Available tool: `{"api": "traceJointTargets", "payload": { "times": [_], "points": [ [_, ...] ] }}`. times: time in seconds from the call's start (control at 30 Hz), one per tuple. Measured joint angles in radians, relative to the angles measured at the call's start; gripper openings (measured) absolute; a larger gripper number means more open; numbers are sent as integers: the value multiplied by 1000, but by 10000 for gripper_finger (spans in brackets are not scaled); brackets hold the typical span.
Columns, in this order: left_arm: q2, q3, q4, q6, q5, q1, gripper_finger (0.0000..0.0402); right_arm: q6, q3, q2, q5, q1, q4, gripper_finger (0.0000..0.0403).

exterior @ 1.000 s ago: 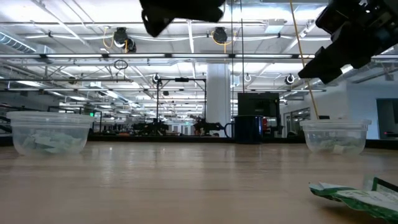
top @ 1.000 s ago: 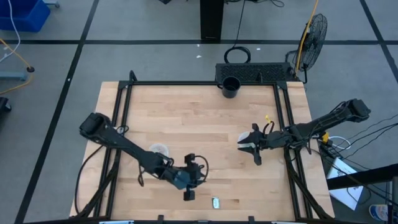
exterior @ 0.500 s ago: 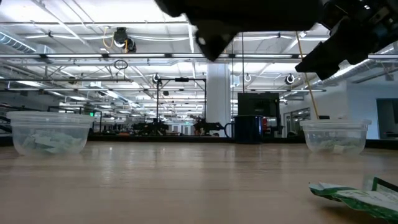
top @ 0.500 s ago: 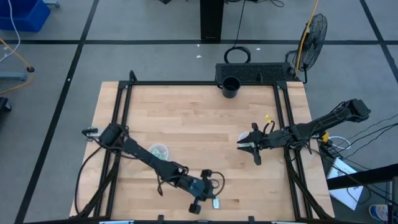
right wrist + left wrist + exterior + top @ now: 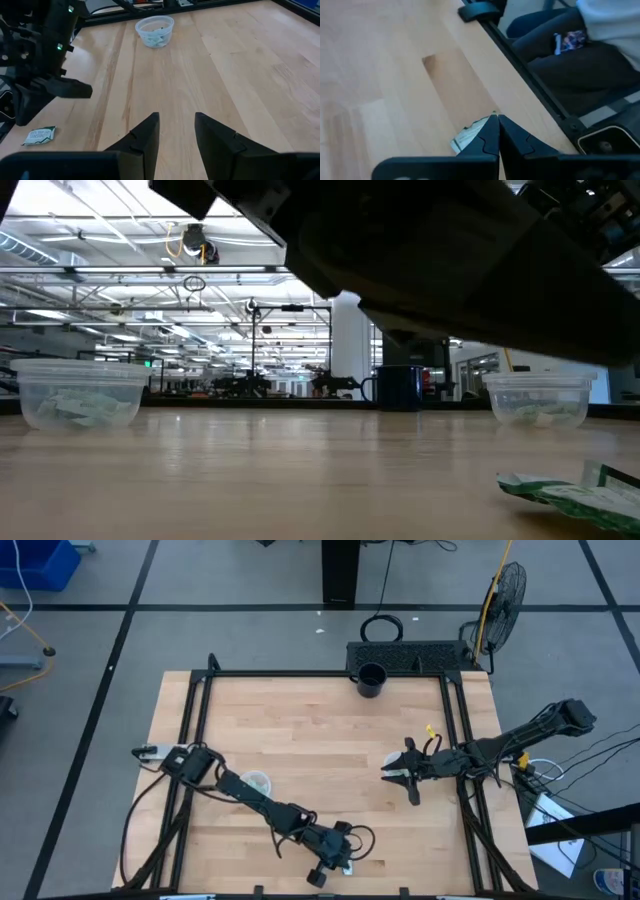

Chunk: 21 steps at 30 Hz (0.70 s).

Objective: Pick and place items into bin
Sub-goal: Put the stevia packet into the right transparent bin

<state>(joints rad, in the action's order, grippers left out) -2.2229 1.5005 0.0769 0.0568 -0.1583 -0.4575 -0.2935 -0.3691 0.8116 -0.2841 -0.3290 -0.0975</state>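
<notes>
One pale green crinkled packet (image 5: 466, 139) lies flat on the wood by the table's near edge, also seen as packet (image 5: 347, 865), packet (image 5: 565, 492) and packet (image 5: 39, 135). My left gripper (image 5: 497, 118) is shut and hangs just over it, low at the near edge (image 5: 328, 868). More pale pieces fill a clear cup (image 5: 155, 31) beside the left arm, cup (image 5: 257, 782). A second clear cup (image 5: 537, 398) holds pieces too. My right gripper (image 5: 176, 120) is open and waits right of the table's middle (image 5: 397, 776). My left gripper's shut fingertips (image 5: 492, 120) stand over the packet's far edge (image 5: 481, 124), slanting down from above. The finger hides the spot, so I cannot tell whether they touch it. The packet lies flat on the table.
A black mug (image 5: 371, 679) stands at the far edge, mug (image 5: 400, 388). The black frame rail (image 5: 530, 85) runs along the near edge right beside the packet. A person's dark-clothed legs (image 5: 570, 55) are beyond that rail. Bare wood (image 5: 320, 730) spans the middle.
My left arm has swung toward the table's near edge and right, stretching out low toward the packet, and has uncovered the clear cup it stood over. It now fills the top of the low view. The packet and my right arm have kept still.
</notes>
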Motion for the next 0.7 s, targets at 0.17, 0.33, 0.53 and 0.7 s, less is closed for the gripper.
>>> {"api": "traceJointTargets", "payload": {
  "times": [0.17,0.33,0.53,0.7],
  "points": [
    [1,1,-3,19,-70,19,2,0,0,0,0,0,-3,116],
    [1,1,-80,43,-42,28,2,14,0,0,-1,0,-3,116],
    [1,1,-75,28,-33,27,1,27,0,0,-1,0,-3,116],
    [-23,2,-56,26,-70,27,1,40,0,0,-1,0,-3,116]
  ]
}}
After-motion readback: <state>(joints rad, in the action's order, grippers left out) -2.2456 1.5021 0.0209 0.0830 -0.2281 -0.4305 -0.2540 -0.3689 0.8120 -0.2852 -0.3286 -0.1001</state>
